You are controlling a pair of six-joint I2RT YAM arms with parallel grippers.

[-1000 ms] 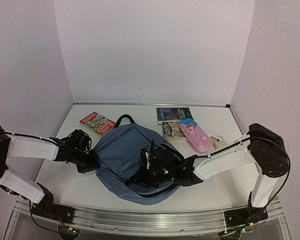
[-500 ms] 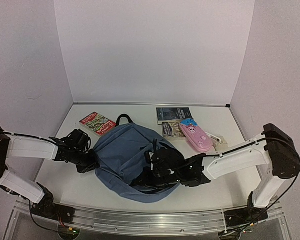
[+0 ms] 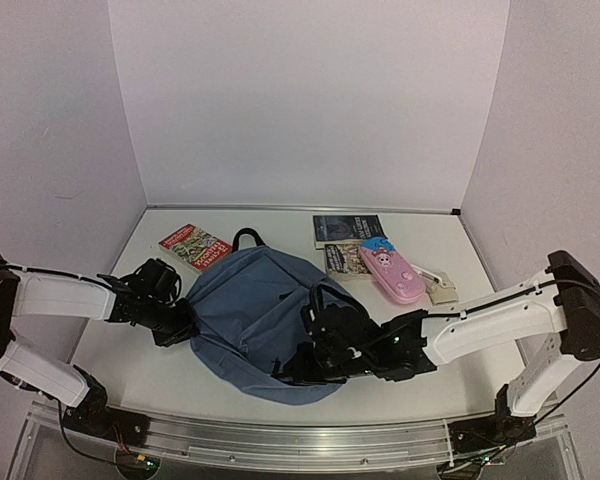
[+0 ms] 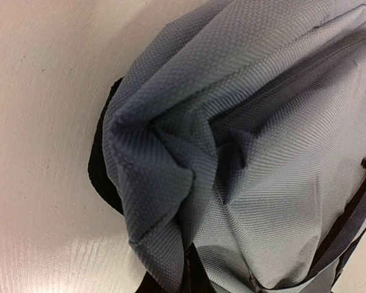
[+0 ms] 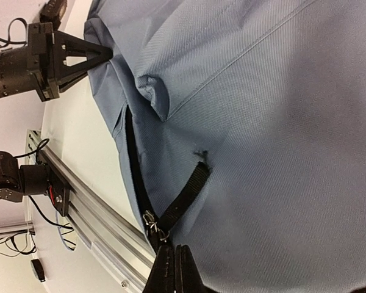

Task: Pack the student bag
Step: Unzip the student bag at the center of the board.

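My left gripper (image 5: pixel 107 54) is pinched tight on a bunched fold at the left edge of the student bag (image 3: pixel 242 305). The bag lies slumped on the white table (image 3: pixel 130 370), near the middle. My right gripper (image 5: pixel 172 251) is pressed fully together over the bag's near side, its tips right at the metal zipper pull (image 5: pixel 151 224) (whether I actually have it clamped, I cannot tell). A pink pencil case (image 3: pixel 391 272) lies beyond the bag, to the right.

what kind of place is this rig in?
Probably a lab robot cell: plain walls boxing in the table, an aluminium rail at its near edge, staged props like the student bag.
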